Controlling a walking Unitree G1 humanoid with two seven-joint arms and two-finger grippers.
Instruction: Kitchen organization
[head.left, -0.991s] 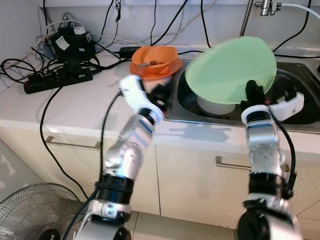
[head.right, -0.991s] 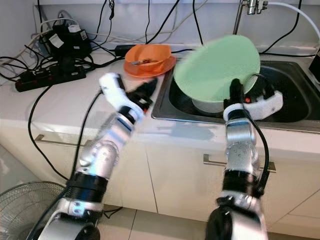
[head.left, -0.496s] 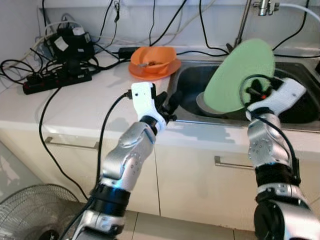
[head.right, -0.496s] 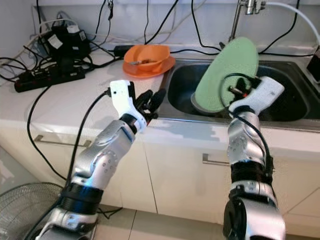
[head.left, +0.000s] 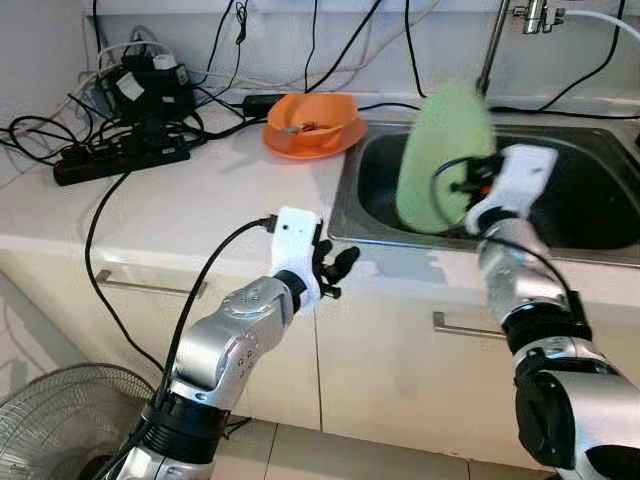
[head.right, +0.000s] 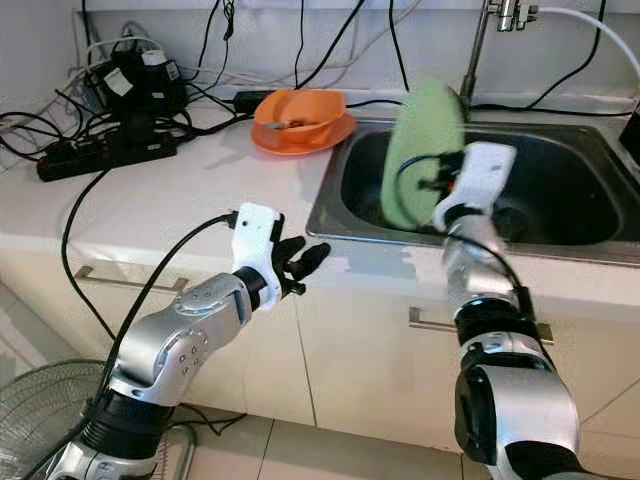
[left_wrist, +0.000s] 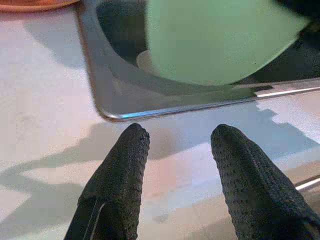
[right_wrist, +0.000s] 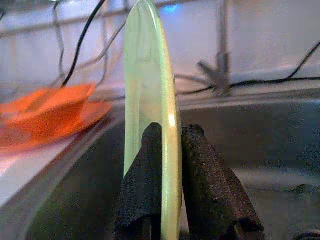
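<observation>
— Nearest first: what is each arm doing?

— The left gripper hangs just off the front edge of the counter, fingers spread apart and holding nothing. In its wrist view the near corner of the sink lies just beyond the fingertips.

— And the right?

— The right gripper is pinched tight on the rim of the green plate, which stands almost on edge, lifted above the sink basin.

— So how far along is it?

— I'd judge midway. The plate is off the sink floor but not yet set anywhere. Something pale, blurred, sits low in the basin behind it; I cannot tell what.

— Further back?

— An orange bowl on an orange plate rests on the counter beside the sink, apparently untouched, so it likely remains to sort.
</observation>
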